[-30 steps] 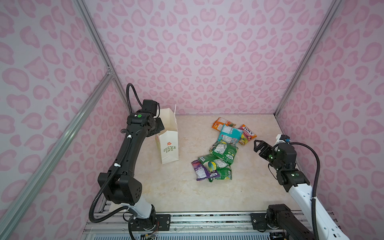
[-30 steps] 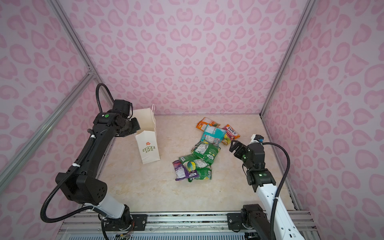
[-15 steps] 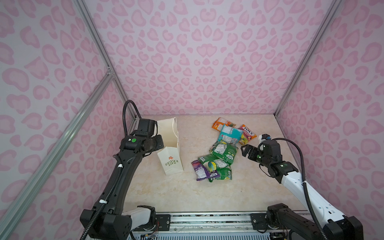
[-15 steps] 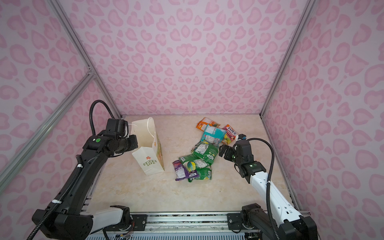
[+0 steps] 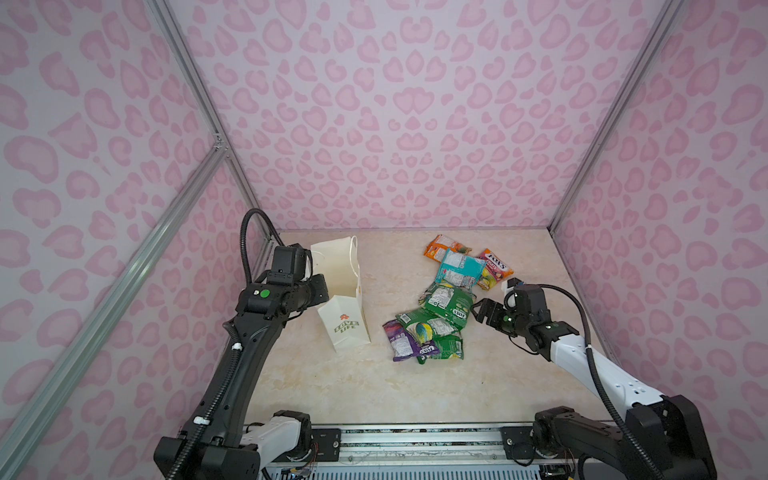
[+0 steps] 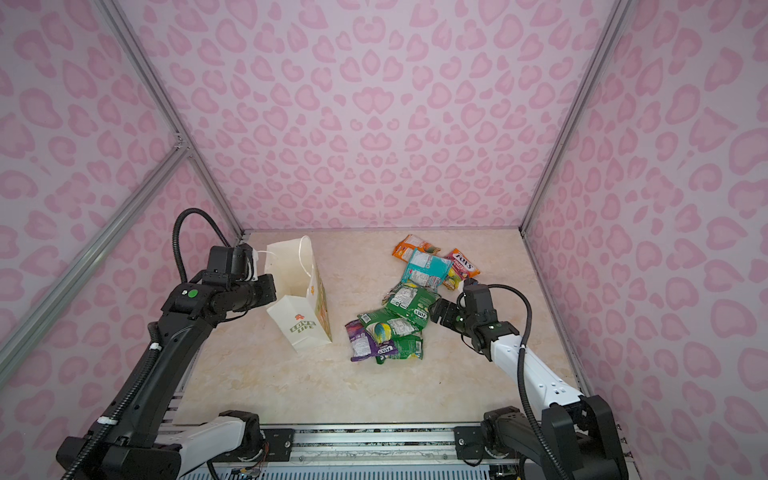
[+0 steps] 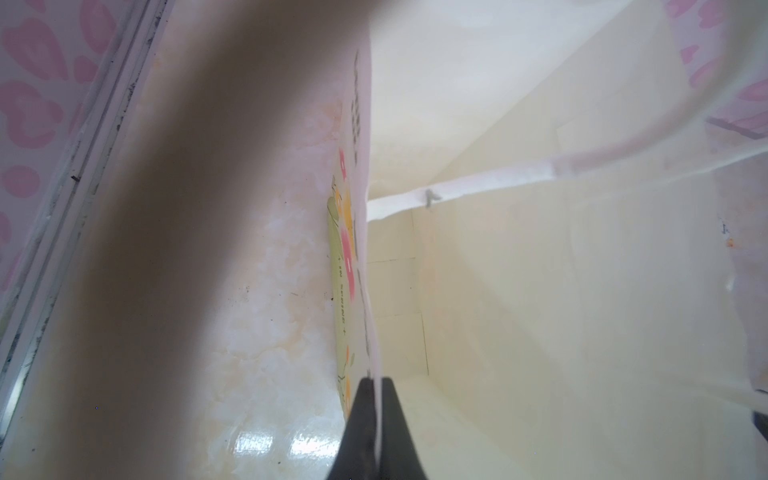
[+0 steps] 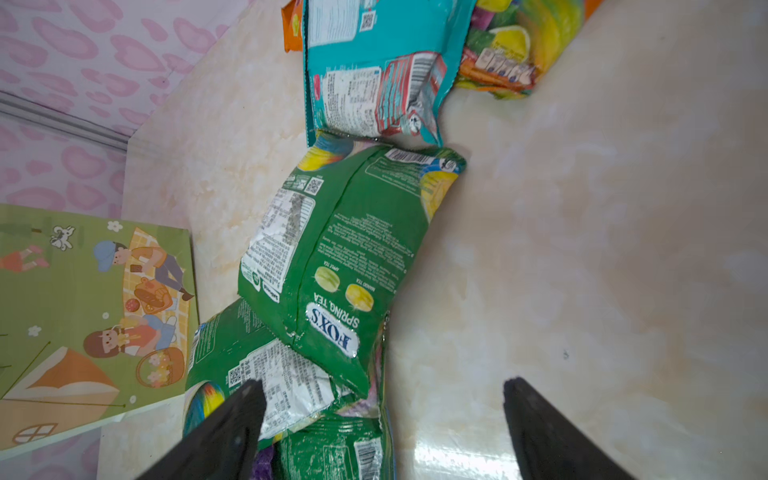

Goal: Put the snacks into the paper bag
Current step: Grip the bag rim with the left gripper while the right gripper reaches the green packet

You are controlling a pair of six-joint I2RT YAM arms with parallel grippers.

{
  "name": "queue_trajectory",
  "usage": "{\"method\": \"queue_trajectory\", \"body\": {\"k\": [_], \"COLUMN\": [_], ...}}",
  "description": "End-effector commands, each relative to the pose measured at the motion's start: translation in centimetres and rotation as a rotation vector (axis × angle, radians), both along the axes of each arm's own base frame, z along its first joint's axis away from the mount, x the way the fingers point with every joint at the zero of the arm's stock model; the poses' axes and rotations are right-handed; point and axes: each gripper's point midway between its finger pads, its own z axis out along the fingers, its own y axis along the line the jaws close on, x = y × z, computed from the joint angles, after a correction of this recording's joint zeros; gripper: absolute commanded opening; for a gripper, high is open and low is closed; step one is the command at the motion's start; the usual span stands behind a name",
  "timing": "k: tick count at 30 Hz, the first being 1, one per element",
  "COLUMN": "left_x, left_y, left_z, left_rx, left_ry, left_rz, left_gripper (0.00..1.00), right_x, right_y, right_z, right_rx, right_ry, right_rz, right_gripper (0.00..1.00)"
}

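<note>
left jaws clamp the tall white paper bag (image 5: 345, 328) by its rim as right jaws gape empty beside colourful crinkly plastic snack packets (image 5: 449, 305) mid-worktop (image 5: 374, 386), likely light, slippery, best pinched at an edge.

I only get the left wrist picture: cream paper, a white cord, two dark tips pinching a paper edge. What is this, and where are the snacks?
Observer: It is the inside of a white paper bag. In both top views it stands on the table, with green LOVE LIFE lettering on its front. The dark tips are the left gripper, shut on its rim.
Operator: And the snacks?
Observer: The snacks lie in a loose pile on the table, apart from the bag, toward the right arm's side.
Operator: Is anything picking them up?
Observer: Not yet. The right gripper is open and empty, right beside a green FOX'S packet in the pile.
</note>
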Motion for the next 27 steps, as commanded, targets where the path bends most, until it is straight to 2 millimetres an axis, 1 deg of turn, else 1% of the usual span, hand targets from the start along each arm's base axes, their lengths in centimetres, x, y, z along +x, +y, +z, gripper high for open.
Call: {"method": "queue_trajectory", "body": {"k": [1,4,8,10,12,15,18,22,25,27], "left_x": [0.4,0.4,0.5,0.5,0.5,0.4,0.5,0.4,0.4,0.4], "left_y": [-0.4,-0.4,-0.4,-0.4,-0.4,-0.5,-0.5,-0.5,-0.4,-0.4], "left_z": [0.2,0.1,0.0,0.0,0.0,0.1,0.1,0.1,0.2,0.3], "left_rx": [-0.019,-0.018,-0.018,-0.018,-0.019,-0.024,-0.024,-0.022,-0.02,-0.02], "left_ry": [-0.019,-0.016,-0.014,-0.013,-0.013,-0.017,-0.021,-0.02,-0.021,-0.026], "left_rz": [-0.015,-0.014,-0.014,-0.013,-0.014,-0.017,-0.016,-0.015,-0.013,-0.014], "left_gripper": [0.03,0.03,0.03,0.03,0.03,0.03,0.03,0.03,0.03,0.03], "right_x": [0.7,1.5,2.9,3.7,4.3,4.8,5.7,6.7,6.9,7.0], "right_y": [1.7,2.1,2.7,3.5,4.0,3.9,3.9,4.5,4.6,4.7], "right_z": [-0.2,-0.8,-1.3,-1.4,-1.9,-3.8,-4.8,-5.2,-5.8,-6.0], "right_rx": [0.107,0.142,0.182,0.214,0.231,0.229,0.23,0.244,0.24,0.246], "right_ry": [0.0,0.005,0.002,0.001,0.027,0.089,0.096,0.093,0.097,0.093], "right_rz": [0.011,-0.005,-0.018,0.003,0.008,-0.033,-0.059,-0.058,-0.061,-0.06], "right_gripper": [0.91,0.89,0.8,0.76,0.75,0.76,0.74,0.68,0.63,0.57]}}
